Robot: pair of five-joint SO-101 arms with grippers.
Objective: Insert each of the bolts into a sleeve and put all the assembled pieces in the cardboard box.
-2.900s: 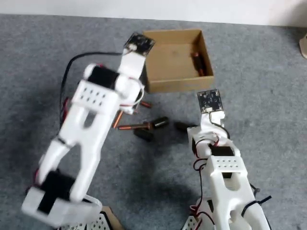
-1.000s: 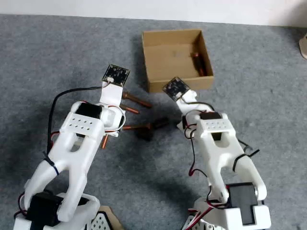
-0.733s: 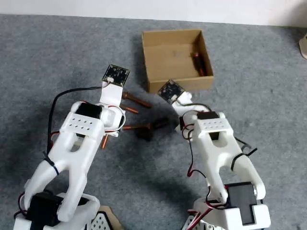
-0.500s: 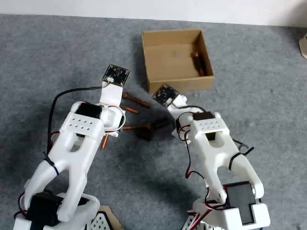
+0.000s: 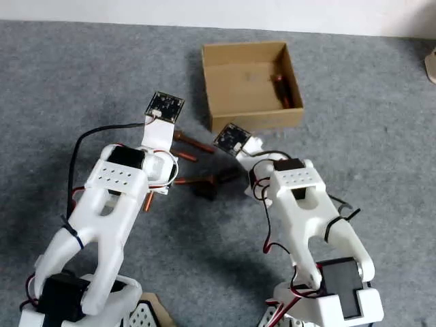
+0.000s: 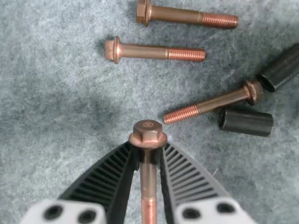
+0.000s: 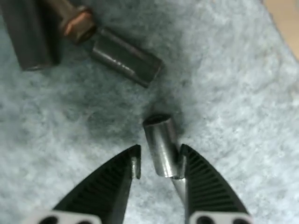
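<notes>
Pinching copper bolt [image 6: 147,134] by shank, head proud of tips, left claw [image 6: 148,156] hung above bench [image 6: 56,93]. Spread right claw [image 7: 159,161] straddled dark sleeve [image 7: 160,140] lying on bench near cardboard box [image 5: 255,121]. Sleeve judged rigid, light, smooth, prone to roll; best gripped mid-length across diameter.

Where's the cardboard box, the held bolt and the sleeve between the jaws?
cardboard box [image 5: 272,118]: high view, front wall.
held bolt [image 6: 147,134]: left wrist view, head.
sleeve [image 7: 161,147]: right wrist view, side, between jaws.
</notes>
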